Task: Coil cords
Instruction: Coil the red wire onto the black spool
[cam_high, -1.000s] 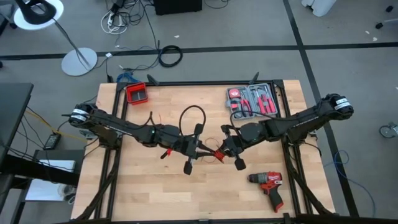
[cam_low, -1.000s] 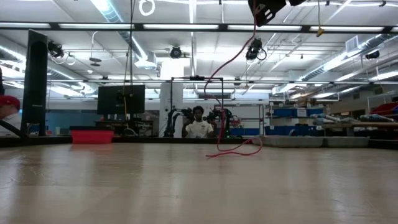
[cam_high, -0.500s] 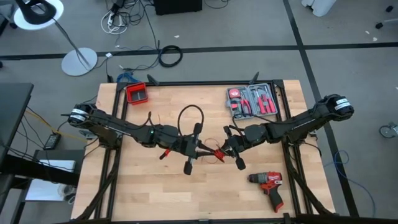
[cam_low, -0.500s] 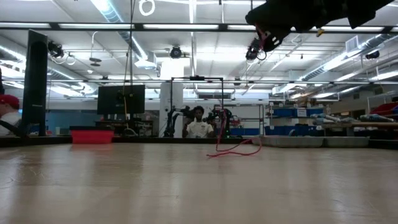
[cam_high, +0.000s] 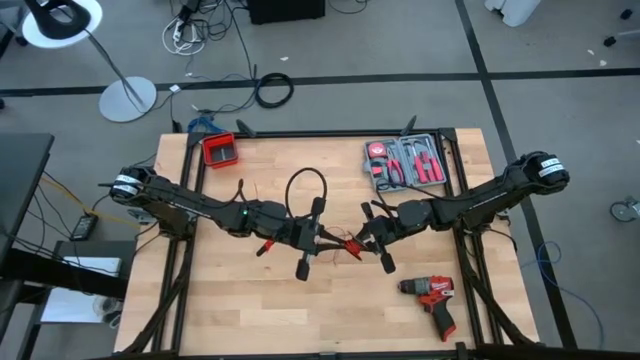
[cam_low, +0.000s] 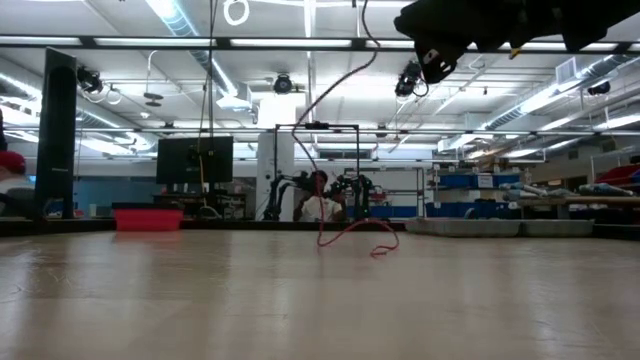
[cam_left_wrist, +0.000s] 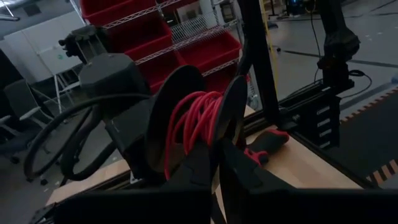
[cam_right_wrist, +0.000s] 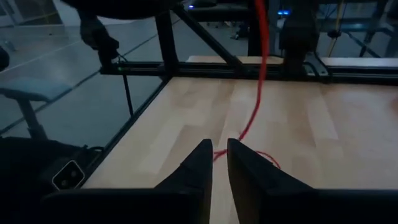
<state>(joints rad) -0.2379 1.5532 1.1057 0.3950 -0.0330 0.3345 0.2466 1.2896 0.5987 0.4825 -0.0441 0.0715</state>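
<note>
Left hand (cam_high: 312, 240) at surface (cam_high: 250, 310) centre, clamped on red coil of cords (cam_left_wrist: 189, 127), right hand (cam_right_wrist: 216, 163) just beside, fingers narrowly parted around nothing, loose red wire trailing onto wood

A pale wooden slatted table (cam_high: 250, 310) carries everything. The dark left arm (cam_high: 190, 205) reaches in from the table's left edge and the dark right arm (cam_high: 480, 197) from its right edge. The left gripper (cam_high: 322, 240) and the right gripper (cam_high: 368, 233) face each other near the table's middle, just apart. The thin red cord is between them on a black spool, with one loop of the arm's own cable arching behind the left gripper. A small red plastic bin (cam_high: 219, 150) sits at the back left corner. An open grey tool case (cam_high: 405, 163) sits at the back right, behind the right gripper. A red cordless drill (cam_high: 432, 295) lies at the front right, before the right arm.
</note>
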